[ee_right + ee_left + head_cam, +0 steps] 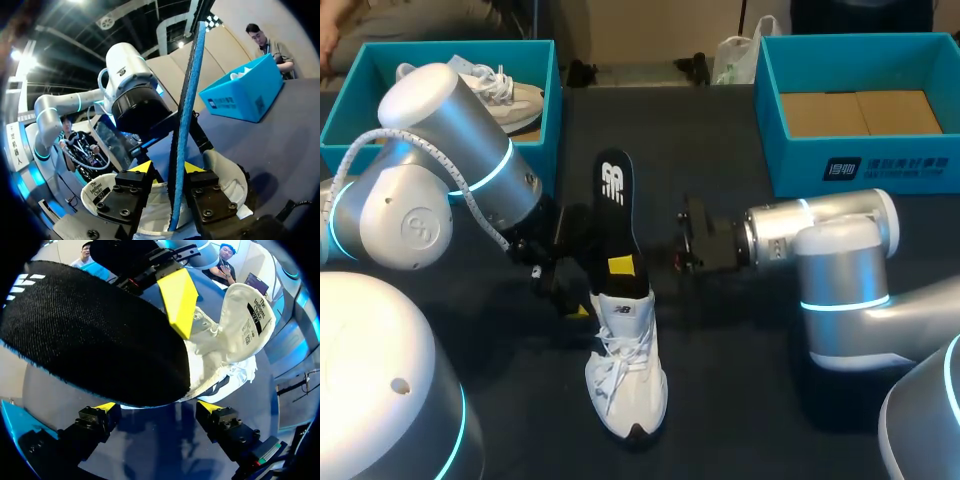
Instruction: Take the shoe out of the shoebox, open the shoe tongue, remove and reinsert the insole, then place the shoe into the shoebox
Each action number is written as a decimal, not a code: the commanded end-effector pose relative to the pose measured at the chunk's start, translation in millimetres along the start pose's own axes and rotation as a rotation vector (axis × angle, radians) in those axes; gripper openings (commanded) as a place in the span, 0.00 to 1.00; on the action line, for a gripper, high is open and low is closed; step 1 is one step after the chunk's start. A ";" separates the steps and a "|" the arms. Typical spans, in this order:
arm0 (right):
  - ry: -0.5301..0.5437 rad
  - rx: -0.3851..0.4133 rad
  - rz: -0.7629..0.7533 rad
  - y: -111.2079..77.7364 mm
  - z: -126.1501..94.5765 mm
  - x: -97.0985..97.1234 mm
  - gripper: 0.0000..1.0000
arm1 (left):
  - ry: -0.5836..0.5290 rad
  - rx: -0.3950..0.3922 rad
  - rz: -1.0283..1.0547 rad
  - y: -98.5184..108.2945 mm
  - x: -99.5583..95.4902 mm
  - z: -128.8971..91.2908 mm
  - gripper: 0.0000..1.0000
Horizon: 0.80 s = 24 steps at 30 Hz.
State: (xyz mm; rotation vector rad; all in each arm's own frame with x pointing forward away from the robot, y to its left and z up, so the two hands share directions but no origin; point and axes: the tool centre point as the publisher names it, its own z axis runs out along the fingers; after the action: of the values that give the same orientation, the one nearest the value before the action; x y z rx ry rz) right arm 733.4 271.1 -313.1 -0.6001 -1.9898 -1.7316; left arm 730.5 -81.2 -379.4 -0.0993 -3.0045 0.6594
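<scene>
Insole (189, 100) — upright, between right pincer (167, 167) fingers.

Head overhead behind; wrists close, facing, share insole (617, 210).

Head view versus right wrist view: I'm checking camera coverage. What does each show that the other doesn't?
Head view only: the empty shoebox and the laces and toe of the shoe. Right wrist view only: the right gripper's fingers on both sides of the blue edge of the insole. Both: the insole, the shoe, the left arm and the other shoebox with a second shoe.
</scene>
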 end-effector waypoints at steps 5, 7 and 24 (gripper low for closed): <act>0.025 -0.009 -0.007 13.9 3.9 -6.9 0.33 | 0.000 0.000 0.000 0.2 0.0 0.7 1.00; 0.026 -0.014 -0.009 16.6 4.9 -7.0 0.33 | 0.000 0.000 0.000 0.2 0.0 0.7 1.00; 0.029 -0.075 0.044 15.8 13.6 -14.5 0.00 | 0.000 0.000 0.000 0.2 0.0 0.7 1.00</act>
State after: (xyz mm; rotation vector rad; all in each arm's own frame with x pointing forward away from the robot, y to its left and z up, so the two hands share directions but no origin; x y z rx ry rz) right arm 756.4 282.0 -306.0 -0.6231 -1.8883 -1.7867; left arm 730.6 -81.2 -379.4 -0.0993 -3.0045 0.6594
